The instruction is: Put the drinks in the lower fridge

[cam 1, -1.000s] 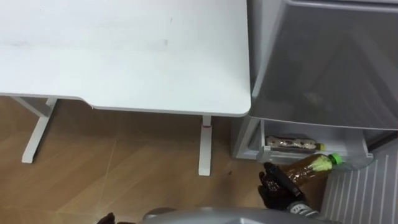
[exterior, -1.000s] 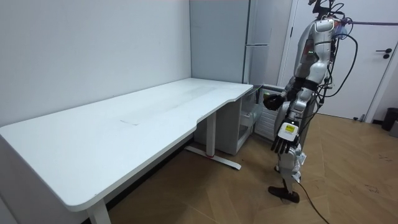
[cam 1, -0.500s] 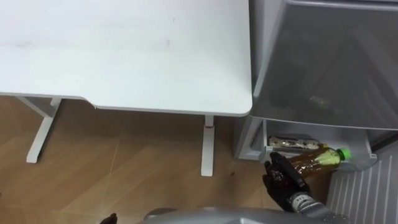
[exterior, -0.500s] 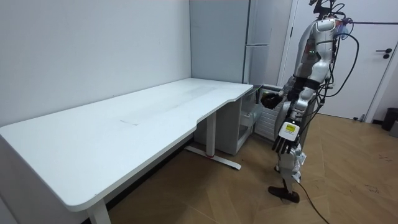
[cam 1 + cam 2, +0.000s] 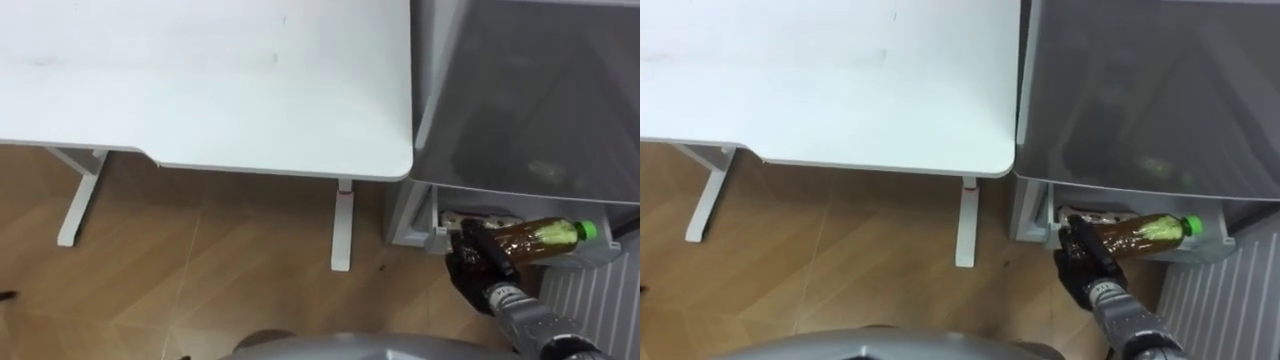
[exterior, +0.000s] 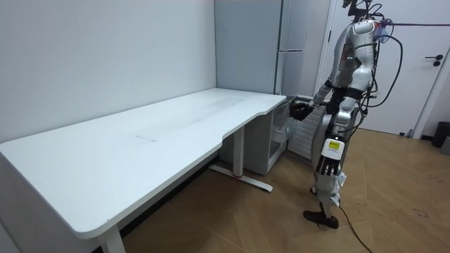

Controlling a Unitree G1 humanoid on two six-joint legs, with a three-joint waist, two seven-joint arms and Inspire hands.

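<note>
A brown tea bottle with a green cap (image 5: 535, 236) lies on its side in my right hand (image 5: 478, 262), whose fingers are curled round its base. The bottle points to the right at the mouth of the open lower fridge compartment (image 5: 440, 226), low under the grey upper fridge door (image 5: 530, 100). Another drink (image 5: 480, 213) lies just inside that compartment, partly hidden behind the held bottle. In the room view I stand facing the fridge with my right hand (image 6: 301, 111) reaching towards it. My left hand (image 6: 325, 165) hangs at my side with relaxed fingers.
A large white table (image 5: 200, 80) stands to the left of the fridge, its leg (image 5: 342, 225) close to the fridge's side. The open lower door with white ribs (image 5: 590, 300) juts out at the lower right. Wooden floor (image 5: 200, 270) lies below the table.
My right hand has carried the bottle up and to the right, closer to the lower compartment's opening. The eye view has shifted a little. The left hand still hangs.
</note>
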